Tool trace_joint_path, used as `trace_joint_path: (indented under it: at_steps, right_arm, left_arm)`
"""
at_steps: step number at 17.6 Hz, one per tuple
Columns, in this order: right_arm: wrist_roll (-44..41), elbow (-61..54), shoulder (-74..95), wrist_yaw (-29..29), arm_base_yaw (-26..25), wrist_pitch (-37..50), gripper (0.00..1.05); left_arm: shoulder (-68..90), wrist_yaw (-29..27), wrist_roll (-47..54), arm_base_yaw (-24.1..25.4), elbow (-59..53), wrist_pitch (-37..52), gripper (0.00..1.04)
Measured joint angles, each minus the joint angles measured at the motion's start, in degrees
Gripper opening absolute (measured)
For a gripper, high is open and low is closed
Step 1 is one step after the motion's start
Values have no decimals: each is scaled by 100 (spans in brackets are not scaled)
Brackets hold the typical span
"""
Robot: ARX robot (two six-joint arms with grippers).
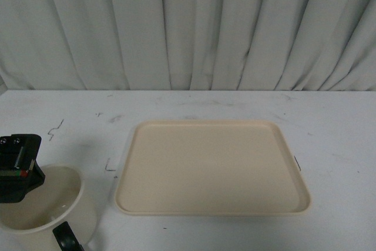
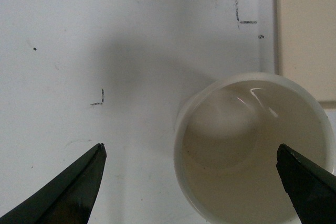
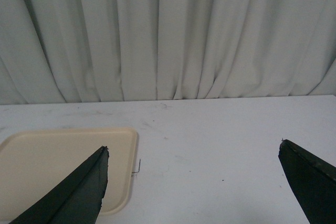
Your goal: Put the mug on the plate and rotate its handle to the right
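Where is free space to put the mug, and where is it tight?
The plate is bare inside its rim. The table is free right of the plate and behind it, up to the curtain. Tight only near left: the left gripper hangs over the mug.

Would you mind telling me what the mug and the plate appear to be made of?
The mug looks like glazed ceramic or enamel: cream, with bright highlights inside. The plate looks like matte beige plastic: even colour, no glare, moulded raised rim.
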Motion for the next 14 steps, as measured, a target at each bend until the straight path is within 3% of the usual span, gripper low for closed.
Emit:
trace_joint_path:
  at_steps: [8,11,14]
  right_arm:
    - [0,0,0,0,0,0,98]
    - [0,0,0,0,0,0,98]
    - [0,0,0,0,0,0,98]
  left_arm:
    - [732,-363,114,66,63,286,95]
    - [916,-455,131,72,83,175,68]
    - [909,-450,122,76,83,105,34]
